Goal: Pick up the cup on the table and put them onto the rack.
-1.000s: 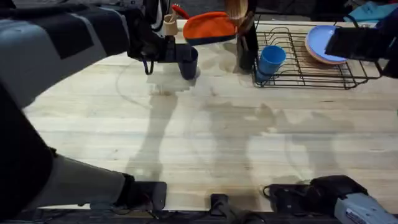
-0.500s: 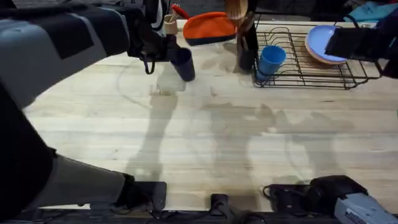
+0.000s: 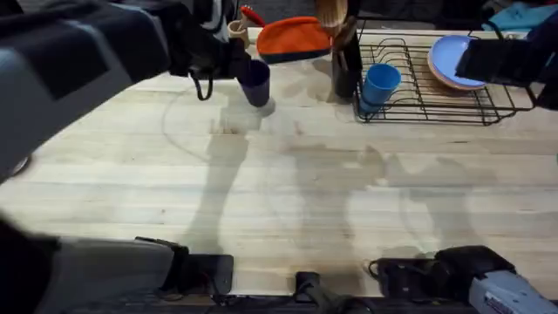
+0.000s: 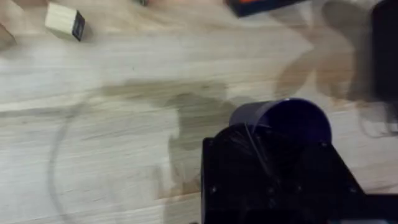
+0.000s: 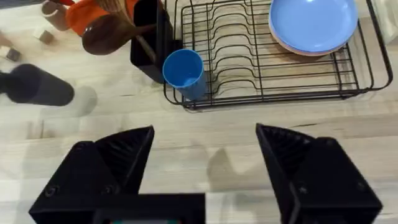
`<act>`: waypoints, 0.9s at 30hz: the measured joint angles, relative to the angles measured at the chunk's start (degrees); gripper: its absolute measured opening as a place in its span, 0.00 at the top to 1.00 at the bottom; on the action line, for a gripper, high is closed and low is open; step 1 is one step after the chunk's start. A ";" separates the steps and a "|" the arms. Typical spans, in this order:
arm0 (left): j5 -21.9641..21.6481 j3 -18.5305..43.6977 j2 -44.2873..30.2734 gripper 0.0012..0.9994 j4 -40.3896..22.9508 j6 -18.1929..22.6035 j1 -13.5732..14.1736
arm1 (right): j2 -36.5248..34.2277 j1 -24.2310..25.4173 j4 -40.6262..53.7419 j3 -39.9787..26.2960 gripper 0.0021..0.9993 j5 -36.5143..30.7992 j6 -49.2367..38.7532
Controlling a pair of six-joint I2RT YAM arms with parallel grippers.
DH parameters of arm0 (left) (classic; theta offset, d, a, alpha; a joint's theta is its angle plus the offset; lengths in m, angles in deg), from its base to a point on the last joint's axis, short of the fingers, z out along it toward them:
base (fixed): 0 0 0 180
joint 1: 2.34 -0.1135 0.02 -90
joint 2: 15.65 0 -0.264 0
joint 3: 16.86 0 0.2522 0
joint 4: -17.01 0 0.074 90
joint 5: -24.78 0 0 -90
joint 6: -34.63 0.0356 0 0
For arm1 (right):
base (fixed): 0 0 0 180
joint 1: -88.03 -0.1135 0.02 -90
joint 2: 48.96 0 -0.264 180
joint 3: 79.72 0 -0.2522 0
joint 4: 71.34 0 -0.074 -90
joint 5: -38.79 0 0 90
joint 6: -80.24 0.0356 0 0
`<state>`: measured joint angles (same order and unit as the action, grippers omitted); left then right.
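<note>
A dark blue cup [image 3: 255,83] hangs just above the table [image 3: 288,201] at the back left, its shadow on the wood beneath it. My left gripper [image 3: 228,68] is shut on it. In the left wrist view the dark blue cup [image 4: 283,118] sits between the left gripper [image 4: 273,174] jaws, mouth toward the camera. A light blue cup [image 3: 380,85] rests at the near-left corner of the black wire rack [image 3: 427,116]. My right gripper [image 5: 205,155] hovers open and empty before the rack [image 5: 267,99], with the light blue cup [image 5: 184,71] ahead of it.
Stacked plates [image 3: 453,59], blue on top, lie at the rack's right end. A black utensil holder [image 3: 346,65] with wooden spoons stands left of the rack, beside an orange cloth item [image 3: 292,39]. A small wooden block [image 4: 65,20] lies nearby.
The left arm has risen, lifting the dark blue cup off the table and a little back and left. The right arm has not moved.
</note>
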<state>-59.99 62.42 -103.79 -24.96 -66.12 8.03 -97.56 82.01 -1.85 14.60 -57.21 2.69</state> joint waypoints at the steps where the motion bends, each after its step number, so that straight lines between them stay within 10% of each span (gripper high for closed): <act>1: 0.20 0.00 1.26 0.96 -0.18 0.00 0.00 | -0.02 0.00 -0.01 0.00 0.00 0.00 -0.01; 27: 8.20 0.00 17.81 0.96 -8.45 6.09 1.13 | 0.00 0.00 -0.01 0.00 0.00 0.00 -0.01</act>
<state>-51.79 62.42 -85.98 -33.41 -60.03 9.16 -97.56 82.01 -1.86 14.60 -57.21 2.68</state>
